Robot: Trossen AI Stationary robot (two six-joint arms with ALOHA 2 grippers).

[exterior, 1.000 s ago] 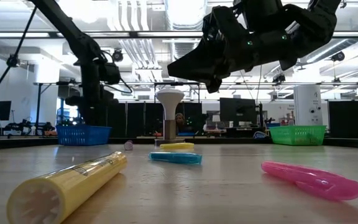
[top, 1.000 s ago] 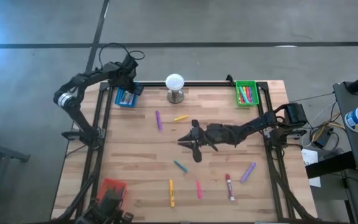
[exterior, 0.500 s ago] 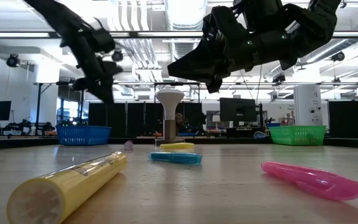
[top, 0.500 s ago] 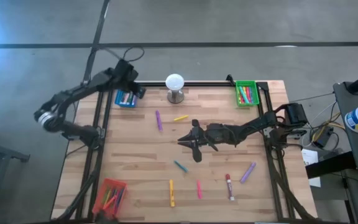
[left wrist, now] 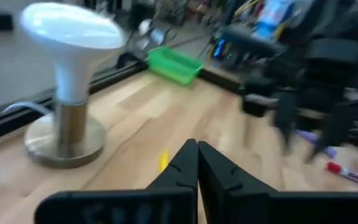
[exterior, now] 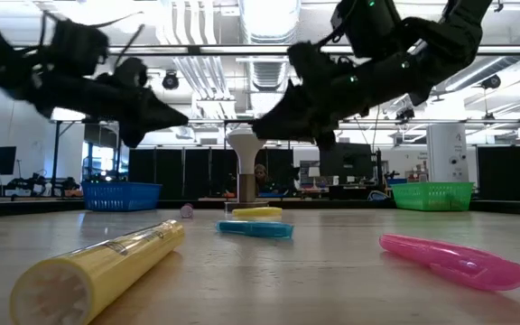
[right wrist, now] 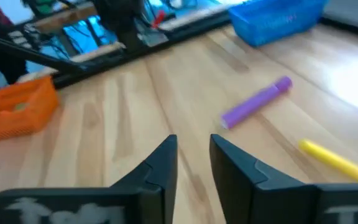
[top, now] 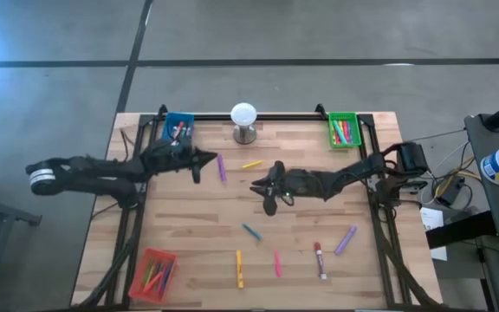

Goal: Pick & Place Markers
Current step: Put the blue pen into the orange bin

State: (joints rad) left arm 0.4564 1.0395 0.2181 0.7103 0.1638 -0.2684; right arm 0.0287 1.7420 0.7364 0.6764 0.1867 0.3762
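On the table lie seven loose markers, three trays.

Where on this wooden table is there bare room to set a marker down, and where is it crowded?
Free: the wood between the orange tray and the left hand, and the strip between the green tray and the purple marker. Crowded: the middle, where the right hand hovers, and the marker-strewn near edge.
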